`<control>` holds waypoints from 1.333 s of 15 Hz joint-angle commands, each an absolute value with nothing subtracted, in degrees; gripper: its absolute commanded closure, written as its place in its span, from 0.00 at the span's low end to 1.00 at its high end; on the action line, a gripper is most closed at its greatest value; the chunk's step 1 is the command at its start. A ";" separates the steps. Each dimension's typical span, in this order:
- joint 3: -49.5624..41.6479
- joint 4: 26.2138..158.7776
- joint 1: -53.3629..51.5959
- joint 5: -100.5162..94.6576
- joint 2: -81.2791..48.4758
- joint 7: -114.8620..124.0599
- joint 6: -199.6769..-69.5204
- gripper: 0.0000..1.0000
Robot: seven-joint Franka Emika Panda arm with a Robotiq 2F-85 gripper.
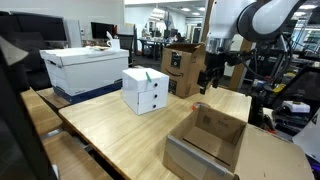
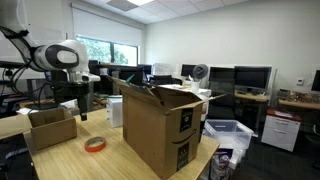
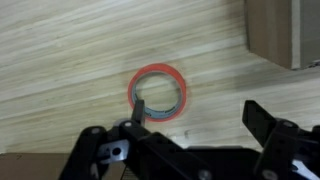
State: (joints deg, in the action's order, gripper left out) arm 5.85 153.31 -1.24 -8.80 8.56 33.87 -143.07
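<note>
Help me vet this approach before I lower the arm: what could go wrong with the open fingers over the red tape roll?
In the wrist view the open fingers sit off-centre: one at the left rim of the red tape roll, the other far to its right, so closing may shove it sideways.
The roll lies flat on the wooden table; descending could jam a fingertip onto its rim.
The cardboard box is near; the outer finger might clip it.

No legible text or labels
</note>
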 commanded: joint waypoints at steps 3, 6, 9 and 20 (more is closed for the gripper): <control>6.02 156.20 0.11 -10.19 5.75 37.70 -148.59 0.00; 5.40 156.24 -0.29 -9.51 2.83 37.05 -151.14 0.00; 4.70 155.28 -0.60 -10.13 -0.47 37.22 -154.10 0.00; -0.90 150.08 -4.09 -10.59 -10.85 37.31 -160.51 0.00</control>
State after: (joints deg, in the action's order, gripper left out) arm 1.39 151.67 -2.14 -9.04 -7.71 35.62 -158.32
